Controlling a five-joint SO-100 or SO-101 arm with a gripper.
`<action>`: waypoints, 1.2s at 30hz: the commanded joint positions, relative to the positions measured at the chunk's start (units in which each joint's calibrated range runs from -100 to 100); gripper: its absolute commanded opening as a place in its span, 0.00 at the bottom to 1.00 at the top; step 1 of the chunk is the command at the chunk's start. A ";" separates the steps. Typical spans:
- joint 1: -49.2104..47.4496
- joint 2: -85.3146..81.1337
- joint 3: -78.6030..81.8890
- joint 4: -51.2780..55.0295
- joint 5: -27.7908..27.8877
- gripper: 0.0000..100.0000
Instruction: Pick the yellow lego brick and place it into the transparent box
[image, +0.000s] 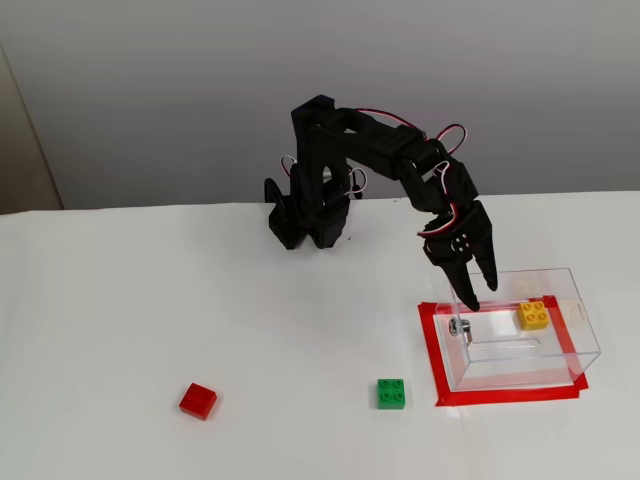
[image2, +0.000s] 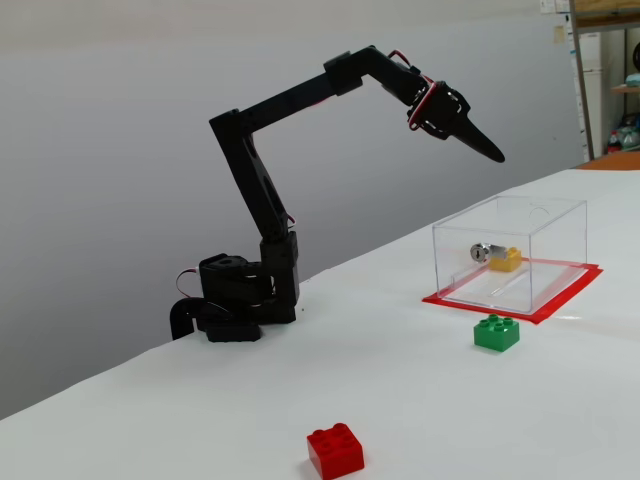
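The yellow lego brick (image: 533, 315) lies studs up on the floor of the transparent box (image: 520, 372), near its far right corner. From the side, the yellow lego brick (image2: 505, 260) sits inside the transparent box (image2: 455, 268) next to a small metal fitting (image2: 482, 251). My gripper (image: 481, 294) hangs in the air above the box's left end, fingers pointing down and slightly apart, holding nothing. In the side-on fixed view the gripper (image2: 493, 154) is well clear of the box's top.
Red tape (image: 430, 345) frames the box's footprint. A green brick (image: 391, 393) lies just left of the box's front corner and a red brick (image: 198, 401) further left. The arm's base (image: 305, 215) stands at the table's back edge.
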 joint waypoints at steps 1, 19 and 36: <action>4.73 -4.39 -0.24 0.29 0.12 0.01; 32.97 -26.62 28.15 -0.58 0.22 0.01; 41.92 -58.27 67.48 -4.93 0.17 0.01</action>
